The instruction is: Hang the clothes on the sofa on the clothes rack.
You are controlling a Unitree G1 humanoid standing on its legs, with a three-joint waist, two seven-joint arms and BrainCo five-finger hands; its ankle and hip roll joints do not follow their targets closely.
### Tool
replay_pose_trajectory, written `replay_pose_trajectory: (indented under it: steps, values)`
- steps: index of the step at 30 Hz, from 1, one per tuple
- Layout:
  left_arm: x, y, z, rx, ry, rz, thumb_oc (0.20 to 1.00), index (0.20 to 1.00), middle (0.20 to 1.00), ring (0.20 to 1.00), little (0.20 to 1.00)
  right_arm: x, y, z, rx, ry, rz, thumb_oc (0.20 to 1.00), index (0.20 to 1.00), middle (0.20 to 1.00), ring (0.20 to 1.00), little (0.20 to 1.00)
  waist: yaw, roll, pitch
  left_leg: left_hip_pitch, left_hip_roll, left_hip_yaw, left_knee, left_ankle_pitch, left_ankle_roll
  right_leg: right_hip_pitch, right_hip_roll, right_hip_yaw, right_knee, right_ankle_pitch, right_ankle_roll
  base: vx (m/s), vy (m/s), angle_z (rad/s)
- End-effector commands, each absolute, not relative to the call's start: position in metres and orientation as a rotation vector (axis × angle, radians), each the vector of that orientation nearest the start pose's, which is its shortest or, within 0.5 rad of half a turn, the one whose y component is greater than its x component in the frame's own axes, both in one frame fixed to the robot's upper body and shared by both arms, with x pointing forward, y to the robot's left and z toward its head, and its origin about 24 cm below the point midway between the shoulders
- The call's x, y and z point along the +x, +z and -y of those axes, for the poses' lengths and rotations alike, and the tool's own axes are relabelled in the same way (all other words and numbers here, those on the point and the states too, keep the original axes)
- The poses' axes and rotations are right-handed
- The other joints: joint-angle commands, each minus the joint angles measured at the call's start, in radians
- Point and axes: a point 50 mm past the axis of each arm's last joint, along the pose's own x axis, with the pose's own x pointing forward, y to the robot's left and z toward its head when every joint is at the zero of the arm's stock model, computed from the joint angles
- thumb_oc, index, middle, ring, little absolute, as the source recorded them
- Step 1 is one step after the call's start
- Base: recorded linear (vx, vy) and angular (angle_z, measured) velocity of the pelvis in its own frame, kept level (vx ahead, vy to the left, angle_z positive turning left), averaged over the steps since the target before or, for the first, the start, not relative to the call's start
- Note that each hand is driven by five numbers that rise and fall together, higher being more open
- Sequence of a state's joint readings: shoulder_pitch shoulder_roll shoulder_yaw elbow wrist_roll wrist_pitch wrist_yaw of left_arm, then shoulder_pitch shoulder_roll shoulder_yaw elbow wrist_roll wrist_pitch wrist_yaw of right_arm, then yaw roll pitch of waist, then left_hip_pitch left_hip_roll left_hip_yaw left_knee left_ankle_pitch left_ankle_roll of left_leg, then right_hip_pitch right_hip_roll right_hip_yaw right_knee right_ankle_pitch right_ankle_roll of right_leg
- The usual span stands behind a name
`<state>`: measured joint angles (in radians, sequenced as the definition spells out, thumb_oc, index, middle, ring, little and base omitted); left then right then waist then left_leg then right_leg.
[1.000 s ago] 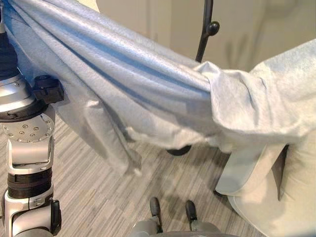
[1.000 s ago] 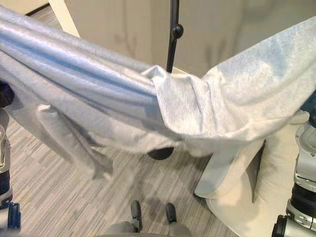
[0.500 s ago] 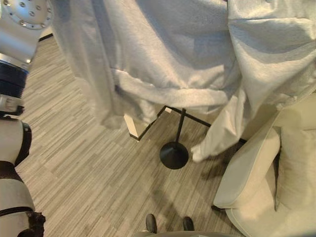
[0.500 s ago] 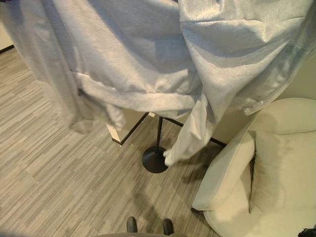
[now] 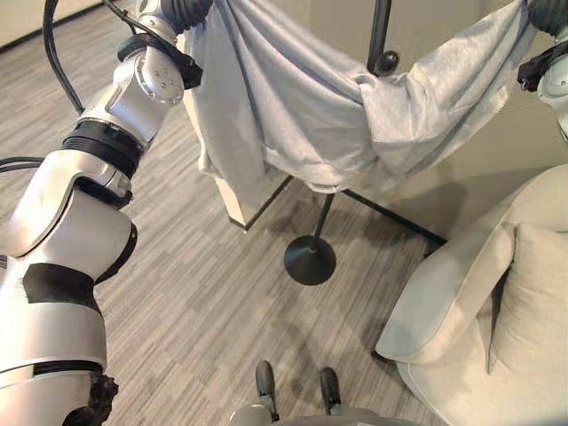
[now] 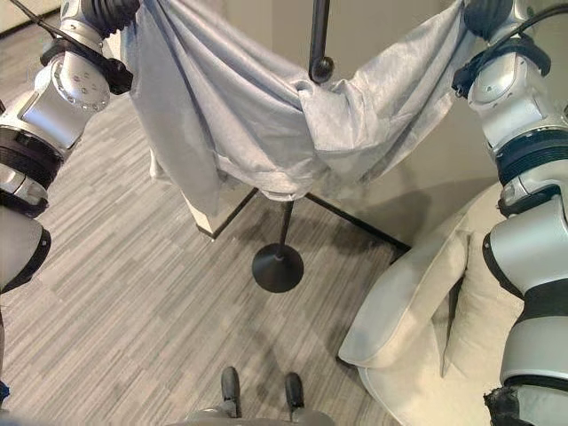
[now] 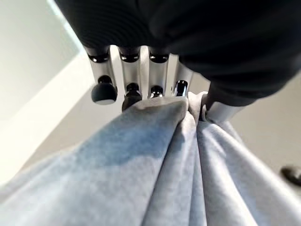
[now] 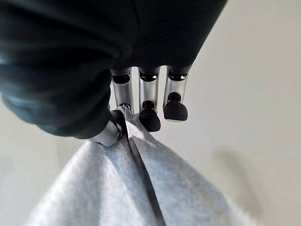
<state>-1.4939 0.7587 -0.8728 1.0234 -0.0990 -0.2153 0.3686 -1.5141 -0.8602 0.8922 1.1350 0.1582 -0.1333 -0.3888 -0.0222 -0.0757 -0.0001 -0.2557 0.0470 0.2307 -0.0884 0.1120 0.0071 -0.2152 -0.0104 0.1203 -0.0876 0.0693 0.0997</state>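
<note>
Garment [image 6: 266, 106] hangs pinched between left robot hand [image 7: 141, 80] and right robot hand [image 8: 141, 101], seemingly.

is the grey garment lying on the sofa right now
No, the grey garment hangs stretched between the left hand and right hand, above the sofa.

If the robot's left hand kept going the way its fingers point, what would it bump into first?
Probably nothing nearby: the left hand, pinching the pale grey sweatshirt, points up and outward at the plain light wall. How far off that is cannot be judged.

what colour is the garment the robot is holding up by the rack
Light grey, plain with no pattern. The garment shows best in the right eye view, stretched between both raised arms.
</note>
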Motion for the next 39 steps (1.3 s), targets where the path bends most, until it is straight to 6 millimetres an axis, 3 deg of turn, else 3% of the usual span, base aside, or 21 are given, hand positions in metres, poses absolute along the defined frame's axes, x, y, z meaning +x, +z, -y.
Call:
replay_pose_trajectory:
  steps: [1, 4, 10, 14, 19, 24, 29, 32, 39]
  values:
    - [0.374, 0.425, -0.207, 0.986, 0.454, 0.809, 0.200, 0.200, 0.200, 0.200, 0.200, 0.352, 0.427, 0.293, -0.941, -0.764, 0.622, 0.200, 0.200, 0.200, 0.200, 0.200, 0.030, -0.002, 0.079, 0.049, 0.030, -0.009, 0.001, -0.032, -0.141, 0.032, -0.019, -0.069, 0.000, -0.002, 0.128, 0.00, 0.000, 0.00]
    - [0.372, 0.429, -0.213, 0.975, 0.482, 0.809, 0.200, 0.200, 0.200, 0.200, 0.200, 0.350, 0.427, 0.296, -0.923, -0.774, 0.631, 0.200, 0.200, 0.200, 0.200, 0.200, 0.027, 0.004, 0.082, 0.039, 0.025, -0.012, 0.001, -0.031, -0.141, 0.020, -0.018, -0.065, 0.000, 0.002, 0.131, 0.01, 0.006, 0.00]
    - [0.352, 0.437, -0.209, 0.882, 0.474, 0.982, 0.200, 0.200, 0.200, 0.200, 0.200, 0.337, 0.426, 0.293, -0.908, -0.737, 0.777, 0.200, 0.200, 0.200, 0.200, 0.200, 0.025, 0.016, 0.077, 0.055, 0.014, -0.011, 0.001, -0.043, -0.134, 0.034, -0.020, -0.060, 0.000, -0.005, 0.129, 0.04, 0.043, -0.04]
    - [0.335, 0.424, -0.215, 0.845, 0.455, 1.086, 0.200, 0.200, 0.200, 0.200, 0.200, 0.317, 0.399, 0.297, -0.899, -0.692, 0.897, 0.200, 0.200, 0.200, 0.200, 0.200, 0.015, 0.039, 0.068, 0.098, 0.007, -0.005, 0.001, -0.067, -0.125, 0.070, -0.022, -0.059, 0.000, -0.027, 0.123, 0.06, 0.034, -0.04]
    - [0.323, 0.411, -0.219, 0.801, 0.421, 1.142, 0.200, 0.200, 0.200, 0.200, 0.200, 0.299, 0.364, 0.311, -0.849, -0.686, 0.922, 0.200, 0.200, 0.200, 0.200, 0.200, 0.009, 0.046, 0.057, 0.135, 0.008, 0.003, 0.001, -0.084, -0.123, 0.101, -0.027, -0.064, 0.000, -0.042, 0.119, 0.03, 0.008, -0.03]
    - [0.309, 0.379, -0.234, 0.792, 0.382, 1.139, 0.200, 0.200, 0.200, 0.200, 0.200, 0.275, 0.314, 0.321, -0.787, -0.647, 0.900, 0.200, 0.200, 0.200, 0.200, 0.200, 0.008, 0.047, 0.038, 0.176, 0.010, 0.010, 0.001, -0.102, -0.122, 0.137, -0.028, -0.068, 0.001, -0.058, 0.111, 0.04, -0.016, -0.12]
    - [0.300, 0.352, -0.252, 0.807, 0.383, 1.083, 0.200, 0.200, 0.200, 0.200, 0.200, 0.258, 0.291, 0.320, -0.757, -0.624, 0.908, 0.200, 0.200, 0.200, 0.200, 0.200, 0.010, 0.050, 0.030, 0.199, 0.015, 0.017, 0.001, -0.110, -0.121, 0.155, -0.030, -0.069, 0.002, -0.064, 0.106, 0.01, -0.027, -0.09]
    - [0.288, 0.340, -0.261, 0.779, 0.376, 1.080, 0.200, 0.200, 0.200, 0.200, 0.200, 0.247, 0.286, 0.317, -0.755, -0.618, 0.936, 0.200, 0.200, 0.200, 0.200, 0.200, 0.013, 0.055, 0.021, 0.213, 0.019, 0.021, 0.001, -0.115, -0.122, 0.167, -0.029, -0.069, 0.003, -0.069, 0.102, 0.02, -0.016, -0.02]
    - [0.254, 0.335, -0.270, 0.573, 0.375, 1.192, 0.200, 0.200, 0.200, 0.200, 0.200, 0.224, 0.302, 0.310, -0.770, -0.680, 1.078, 0.200, 0.200, 0.200, 0.200, 0.200, 0.021, 0.059, 0.002, 0.234, 0.024, 0.029, 0.001, -0.121, -0.122, 0.186, -0.027, -0.067, 0.002, -0.074, 0.097, 0.02, -0.016, 0.05]
